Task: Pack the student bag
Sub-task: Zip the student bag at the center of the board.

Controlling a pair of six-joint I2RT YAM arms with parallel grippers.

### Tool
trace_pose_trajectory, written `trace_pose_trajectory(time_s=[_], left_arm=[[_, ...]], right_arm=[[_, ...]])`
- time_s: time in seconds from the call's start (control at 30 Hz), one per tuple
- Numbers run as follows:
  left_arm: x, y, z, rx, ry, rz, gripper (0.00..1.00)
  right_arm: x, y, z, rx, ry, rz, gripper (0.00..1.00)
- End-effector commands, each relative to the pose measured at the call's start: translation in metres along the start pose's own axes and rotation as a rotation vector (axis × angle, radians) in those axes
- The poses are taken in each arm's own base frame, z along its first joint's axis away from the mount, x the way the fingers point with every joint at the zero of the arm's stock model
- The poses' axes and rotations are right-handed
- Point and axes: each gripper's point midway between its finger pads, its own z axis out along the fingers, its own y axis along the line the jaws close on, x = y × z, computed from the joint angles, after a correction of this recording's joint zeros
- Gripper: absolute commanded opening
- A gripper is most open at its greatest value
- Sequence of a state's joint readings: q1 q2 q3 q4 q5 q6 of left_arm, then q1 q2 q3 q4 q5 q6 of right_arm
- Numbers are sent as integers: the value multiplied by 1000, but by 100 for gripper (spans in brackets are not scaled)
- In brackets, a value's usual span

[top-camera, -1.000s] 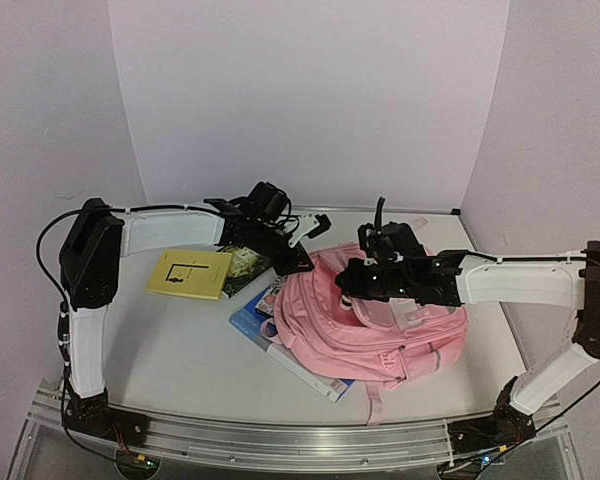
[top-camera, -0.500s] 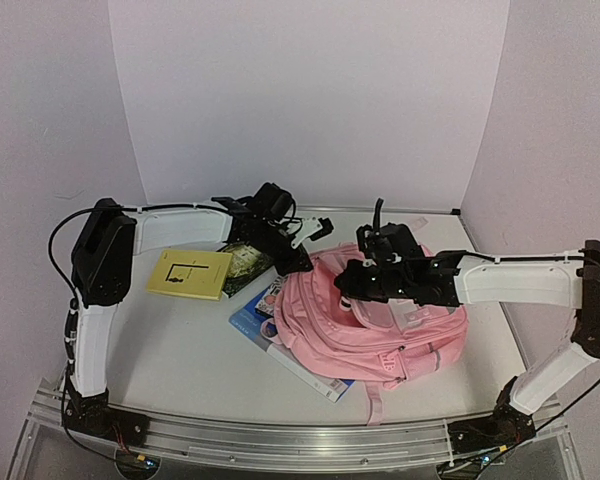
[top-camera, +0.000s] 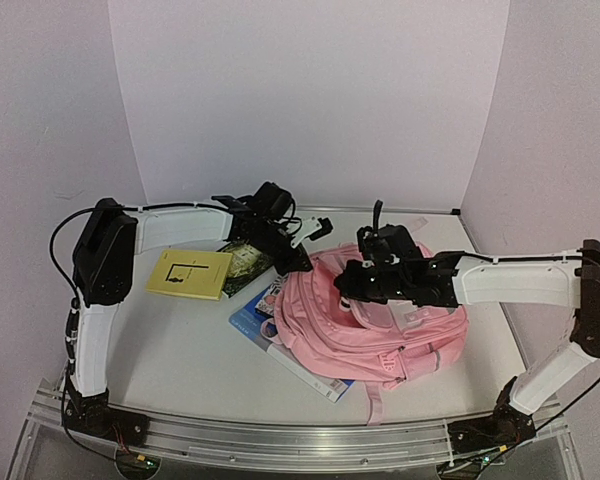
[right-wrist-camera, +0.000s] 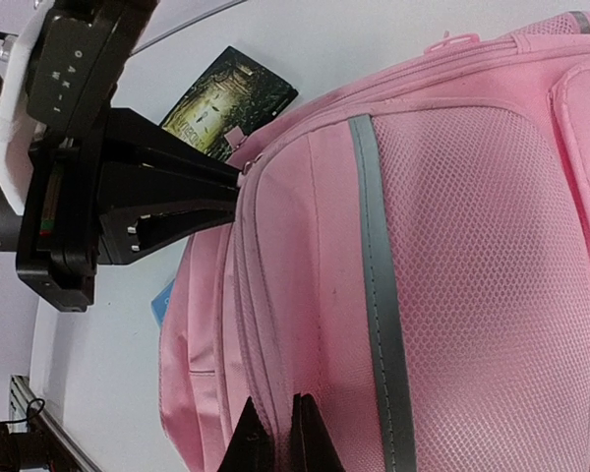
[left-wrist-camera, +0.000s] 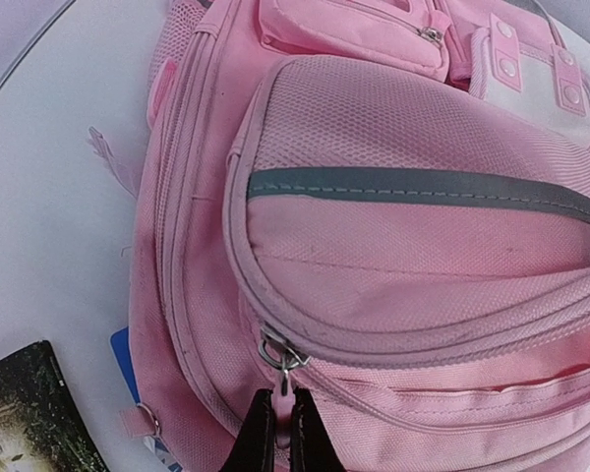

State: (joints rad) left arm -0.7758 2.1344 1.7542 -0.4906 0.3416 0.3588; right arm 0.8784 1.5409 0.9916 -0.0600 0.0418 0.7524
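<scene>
White table [top-camera: 180,340], opening step: my left gripper [left-wrist-camera: 278,405] pinches the metal zip pull [left-wrist-camera: 278,356] on the soft pink fabric backpack [left-wrist-camera: 403,246], right gripper [right-wrist-camera: 272,413] clamps its fabric; next, drag zip open.

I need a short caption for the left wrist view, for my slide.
The left tool pinches a zipper pull on the pink student bag.

Top camera high, looking down; wrist cameras close, sharing student bag [left-wrist-camera: 403,246].

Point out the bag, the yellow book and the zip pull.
bag [top-camera: 380,335]: top view, on its pink front panel.
yellow book [top-camera: 190,273]: top view, on the middle of its cover.
zip pull [left-wrist-camera: 277,354]: left wrist view, on its metal ring.
</scene>
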Motion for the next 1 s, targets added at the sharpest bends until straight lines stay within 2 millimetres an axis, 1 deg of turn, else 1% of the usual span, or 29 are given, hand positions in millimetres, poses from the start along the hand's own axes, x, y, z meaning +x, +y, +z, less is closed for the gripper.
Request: trace_pose_trajectory(time_s=[0.0, 0.1, 0.27, 0.43, 0.57, 0.6, 0.63, 0.7, 0.77, 0.83, 0.9, 0.97], left_arm=[[-13, -30, -26, 63, -12, -12, 0], [-4, -40, -23, 81, 24, -45, 0], [13, -46, -22, 35, 43, -67, 0], [14, -61, -26, 46, 27, -78, 0], [18, -76, -22, 80, 26, -108, 0], [19, -79, -21, 89, 23, -126, 0], [19, -81, -20, 98, 19, -149, 0], [20, -85, -19, 105, 4, -210, 0], [21, -82, -19, 86, -9, -273, 0], [23, -78, -21, 60, -20, -316, 0], [23, -74, -23, 30, -26, -345, 0], [26, -71, -24, 9, -27, -363, 0]], right_arm=[[-17, 13, 5, -20, -79, 51, 0], [-18, 10, 12, 2, -87, 53, 0], [-18, 4, 20, 29, -101, 77, 0], [-12, -1, 30, 34, -101, 99, 0], [-7, 6, 40, -8, -86, 103, 0], [-6, 8, 41, -21, -81, 101, 1], [-5, 10, 42, -34, -77, 100, 4], [-7, 14, 40, -50, -77, 90, 18], [-9, 17, 35, -64, -80, 80, 30], [-12, 20, 25, -80, -90, 74, 41], [-13, 16, 13, -75, -98, 75, 48], [-9, 4, 5, -32, -94, 73, 52]])
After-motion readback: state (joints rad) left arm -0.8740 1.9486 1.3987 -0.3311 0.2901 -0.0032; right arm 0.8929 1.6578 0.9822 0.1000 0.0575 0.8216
